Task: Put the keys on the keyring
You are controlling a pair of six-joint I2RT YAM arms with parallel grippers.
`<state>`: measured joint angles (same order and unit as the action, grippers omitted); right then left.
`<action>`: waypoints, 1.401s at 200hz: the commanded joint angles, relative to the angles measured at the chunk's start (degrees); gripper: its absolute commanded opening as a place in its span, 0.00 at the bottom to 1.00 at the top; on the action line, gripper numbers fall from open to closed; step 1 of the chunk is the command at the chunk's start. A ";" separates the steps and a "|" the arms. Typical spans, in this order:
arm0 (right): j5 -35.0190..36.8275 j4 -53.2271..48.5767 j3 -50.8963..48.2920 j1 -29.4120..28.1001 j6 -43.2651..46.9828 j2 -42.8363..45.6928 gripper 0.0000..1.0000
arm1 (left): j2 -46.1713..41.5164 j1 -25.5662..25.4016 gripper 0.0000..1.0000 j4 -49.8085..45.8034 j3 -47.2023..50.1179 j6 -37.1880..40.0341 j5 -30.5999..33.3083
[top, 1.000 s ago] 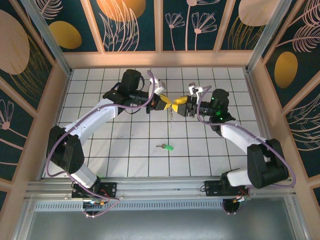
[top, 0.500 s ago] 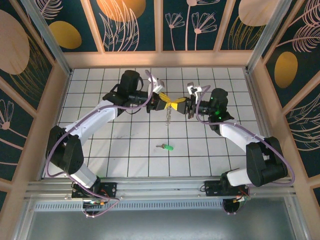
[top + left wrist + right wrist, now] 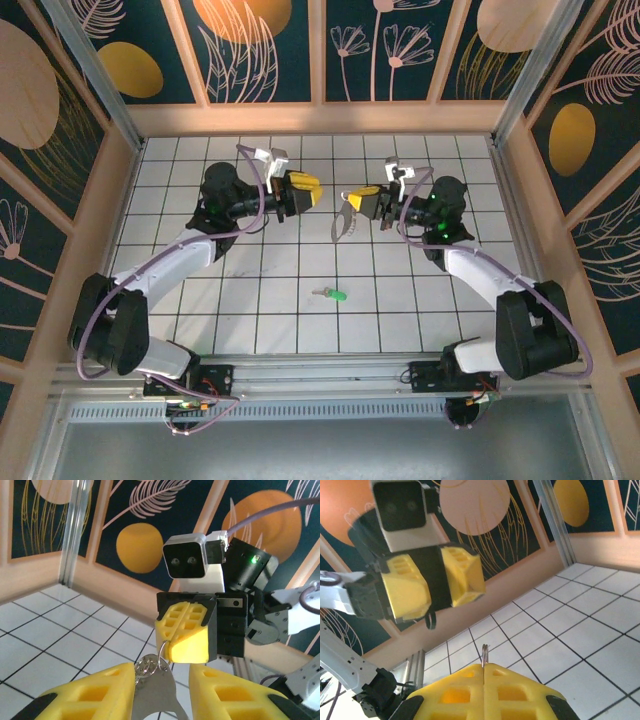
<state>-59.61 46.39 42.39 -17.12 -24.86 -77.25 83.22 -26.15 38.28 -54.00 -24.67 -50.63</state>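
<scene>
Fingers first: my left gripper [image 3: 312, 190] stands partly open, yellow pads [image 3: 90, 697] apart with a clear gap, gripping nothing. It hangs above the upper middle of the white tiled table [image 3: 260, 315], tips aimed right, at my other hand. From the right wrist camera it sits upper left, its two yellow blocks split by a dark gap.

Next over, the key [image 3: 333, 295]: small, bright green plastic head, short silver blade. It lies flat on a tile near the table's middle, nearer the arm bases than either gripper, touching nothing else. Long axis runs roughly left-right in the top view; blade points left, green head on the right.

Then the keyring [image 3: 341, 224]: from above, a thin grey curved shape dangling off my right fingertips, clear of the table. Long axis slants down and to the left in that view, upper end at the pads, free end toward the key. The left wrist camera shows it closer: a couple of small silver rings at the top, a flat grey metal piece hanging below them. There it lines up with the gap between my left pads, but the top view shows the two grippers apart, so no left contact. In the right wrist camera a thin wire edge stands up from the seam of my pads.

My right gripper [image 3: 351, 199]: pads pressed fully together, pinching the keyring's top. Tips aimed left, facing the left gripper, near it with a gap between.
</scene>
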 commanded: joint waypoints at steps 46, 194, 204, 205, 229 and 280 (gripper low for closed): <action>-0.68 6.72 1.94 -0.66 -3.35 2.84 0.00 | 6.65 -0.60 0.35 29.75 4.05 -20.60 -3.86; -1.12 6.44 4.66 -3.58 -3.35 0.09 0.00 | 10.99 -4.04 0.36 32.92 0.13 -22.80 -4.81; -1.10 6.43 4.78 -3.72 -3.26 -0.16 0.00 | 11.17 -4.17 0.37 32.95 -0.08 -22.85 -5.00; -1.11 6.47 4.75 -3.76 -3.26 -0.17 0.00 | 11.17 -4.17 0.37 32.93 -0.11 -22.82 -5.00; -0.99 6.43 4.87 -3.84 -3.17 -0.29 0.00 | 11.35 -4.51 0.36 32.81 -0.32 -22.63 -5.33; -0.33 5.08 4.70 -3.78 -1.88 -0.27 0.00 | 11.22 -4.71 0.19 32.82 0.03 -22.40 -5.84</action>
<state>-59.70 49.56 45.01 -20.47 -27.77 -77.43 94.04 -30.46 68.16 -52.84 -46.89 -55.11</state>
